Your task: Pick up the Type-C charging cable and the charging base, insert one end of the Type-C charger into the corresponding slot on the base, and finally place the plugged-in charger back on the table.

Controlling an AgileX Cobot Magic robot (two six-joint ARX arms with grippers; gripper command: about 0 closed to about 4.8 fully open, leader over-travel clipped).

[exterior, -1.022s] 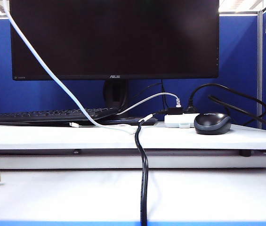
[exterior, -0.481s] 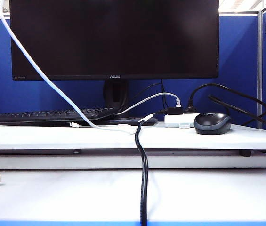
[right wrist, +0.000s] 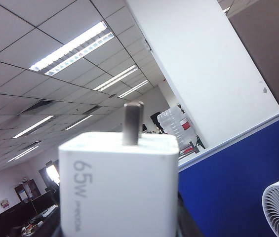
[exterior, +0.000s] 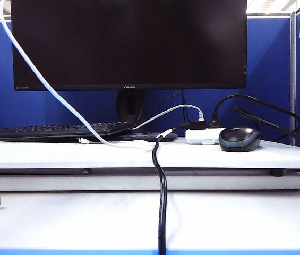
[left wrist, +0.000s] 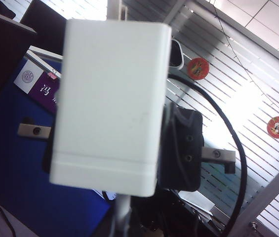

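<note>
Blue walls and a dark screen [exterior: 128, 42] stand behind the white desk [exterior: 59, 218]; no arm shows in the exterior view, only the Type-C charging cable [exterior: 49, 85] going up and out at the top left; so the plugging-in step looks to be in hand. The right wrist view shows the right gripper [right wrist: 119, 229] up in the air, its fingers gripping the charging base [right wrist: 119, 187]. The left wrist view shows that base [left wrist: 109, 98] very close. The left gripper is out of sight, fingers closed, likely on the cable. Next, the plug must line up with the slot; the slot is not seen.
</note>
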